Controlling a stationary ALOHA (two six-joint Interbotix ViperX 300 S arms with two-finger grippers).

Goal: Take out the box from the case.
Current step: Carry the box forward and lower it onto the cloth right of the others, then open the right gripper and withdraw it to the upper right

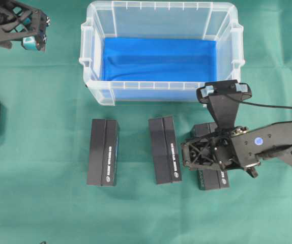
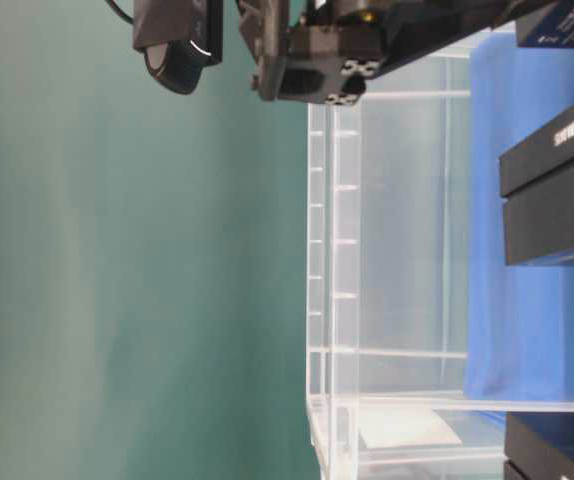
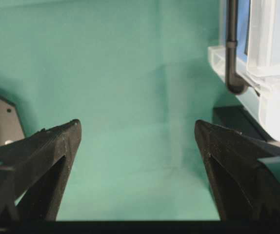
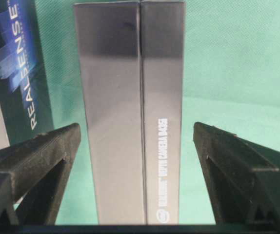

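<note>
Box number three, black and long, lies on the green cloth at the lower right of the overhead frame, mostly covered by the right gripper. In the right wrist view this box stands between the two black fingers, which are spread wide with a clear gap of green on either side; neither finger touches it. White lettering runs along its right half. A neighbouring box with blue print shows at the upper left of that view.

Two more black boxes lie in a row with it, below the case: one at lower centre-left and one at centre, well apart from each other.

Up in the top centre of the overhead frame sits the case, clear plastic with a ribbed rim, a blue cloth lining its bottom and no box visible inside.

At the upper left corner hangs the left gripper, away from the case and boxes. Its wrist view shows the fingers spread wide over bare green cloth, holding nothing, with the case's corner at the right edge.

Green cloth covers the whole table; the table-level view shows the same green behind the case wall.
</note>
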